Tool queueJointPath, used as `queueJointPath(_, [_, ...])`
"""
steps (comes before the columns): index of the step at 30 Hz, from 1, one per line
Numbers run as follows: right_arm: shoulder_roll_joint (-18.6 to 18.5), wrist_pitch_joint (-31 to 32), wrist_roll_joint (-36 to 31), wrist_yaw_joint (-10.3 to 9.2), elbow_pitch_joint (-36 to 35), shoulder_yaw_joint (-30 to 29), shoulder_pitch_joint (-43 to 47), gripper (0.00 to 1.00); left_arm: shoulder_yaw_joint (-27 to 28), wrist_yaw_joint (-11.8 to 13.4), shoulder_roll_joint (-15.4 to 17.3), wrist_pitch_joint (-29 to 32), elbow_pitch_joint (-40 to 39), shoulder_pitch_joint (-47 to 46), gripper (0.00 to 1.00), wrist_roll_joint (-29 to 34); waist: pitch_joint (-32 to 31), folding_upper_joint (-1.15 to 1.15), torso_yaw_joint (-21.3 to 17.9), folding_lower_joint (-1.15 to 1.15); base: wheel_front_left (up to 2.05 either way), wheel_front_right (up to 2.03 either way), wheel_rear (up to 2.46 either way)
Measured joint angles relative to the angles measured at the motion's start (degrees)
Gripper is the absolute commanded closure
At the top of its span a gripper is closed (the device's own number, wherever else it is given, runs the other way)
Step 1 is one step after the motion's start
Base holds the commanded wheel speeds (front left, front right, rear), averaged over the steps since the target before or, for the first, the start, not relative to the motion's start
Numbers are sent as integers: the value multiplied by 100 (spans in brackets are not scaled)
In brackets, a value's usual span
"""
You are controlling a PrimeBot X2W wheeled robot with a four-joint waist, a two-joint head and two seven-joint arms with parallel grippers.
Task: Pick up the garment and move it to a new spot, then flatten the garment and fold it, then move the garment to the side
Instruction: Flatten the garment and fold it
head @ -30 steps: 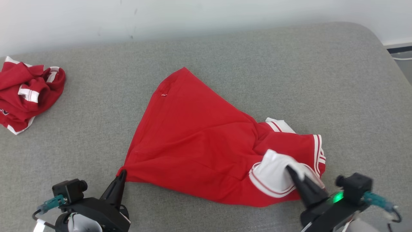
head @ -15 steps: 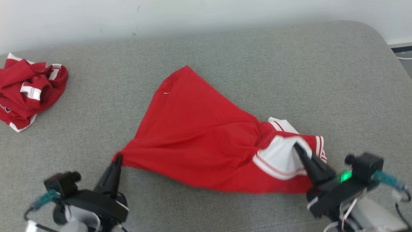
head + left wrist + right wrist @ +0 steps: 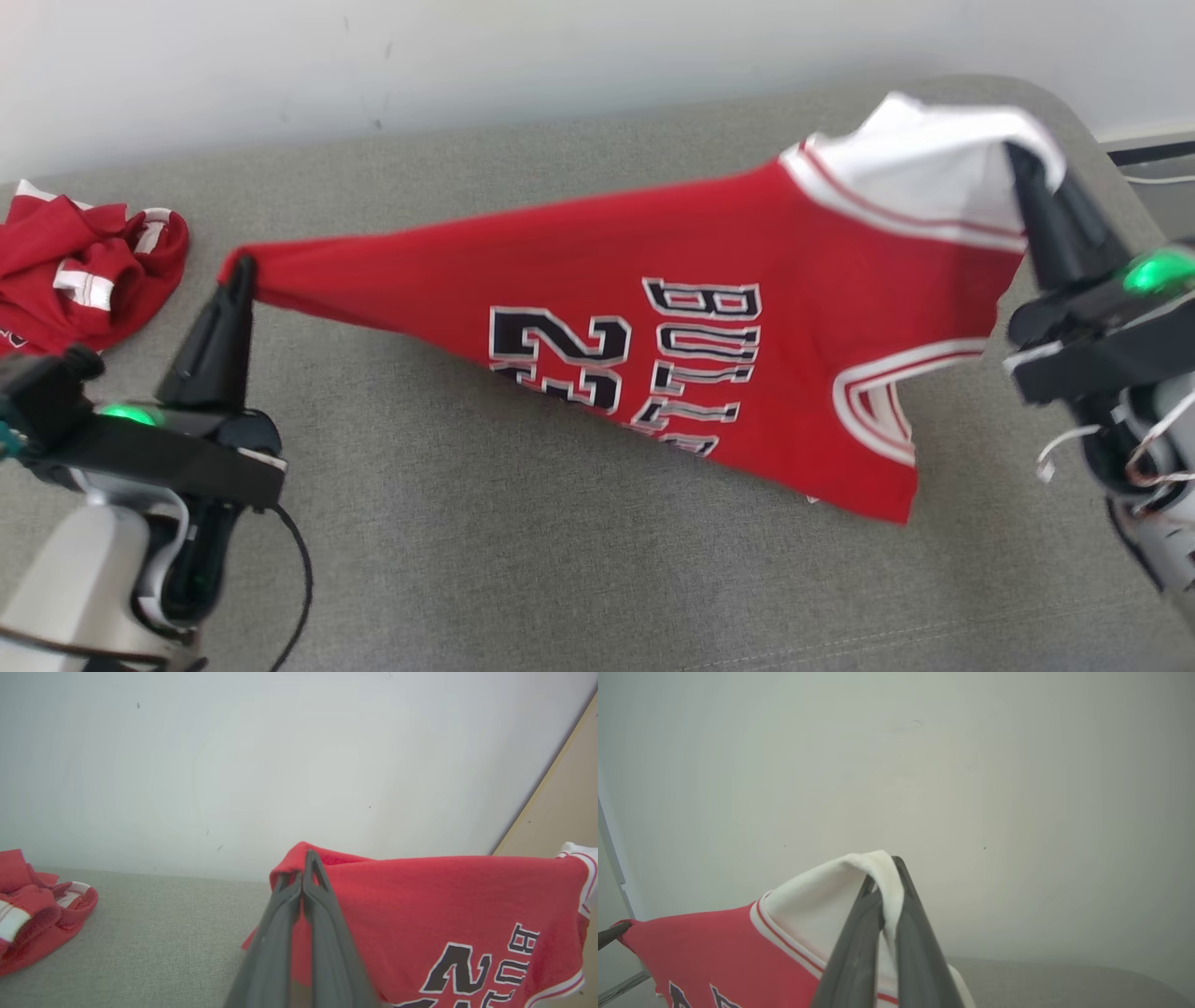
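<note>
Both my arms are up and spread wide. My left gripper pinches one hem corner of the red knit basketball jersey with black lettering, and my right gripper is clamped on its white-trimmed shoulder. The cloth stretches taut between them, sagging toward the grey woven cushion. A crumpled red-and-white garment sits at the cushion's left edge, with open grey fabric below the jersey.

The dark right gripper pinches the white-trimmed red cloth jersey in its jaws. A pale wall stands behind.
</note>
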Motion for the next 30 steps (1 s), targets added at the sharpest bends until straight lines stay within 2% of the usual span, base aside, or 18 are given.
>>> queueJointPath(10, [-453,-2,-101,0,-1293,-747,-176,100,193,2,399,-136,-1538,-48,100,325,-267,0,11,0,0,0,0])
queueJointPath(16, [-716,-8,-23,0,-2248,-1416,289,100,432,190,634,-14,-2689,690,100,162,-446,0,55,-1,0,0,0])
queueJointPath(18, [-802,-8,82,1,-2314,-1504,508,100,475,270,708,132,-2846,933,100,68,-472,0,73,-1,0,0,0])
queueJointPath(22, [-898,-2,279,1,-2347,-1280,1056,100,479,459,932,590,-2914,1339,100,-182,-426,-1,84,-1,0,0,0])
queueJointPath(25, [-883,100,463,1,-2157,-965,1223,100,350,501,942,929,-2673,1373,100,-401,-315,0,69,-1,0,0,0])
queueJointPath(30, [-803,413,779,1,-1486,-337,775,100,-88,456,917,1656,-1846,642,100,-605,-29,0,35,0,0,0,0])
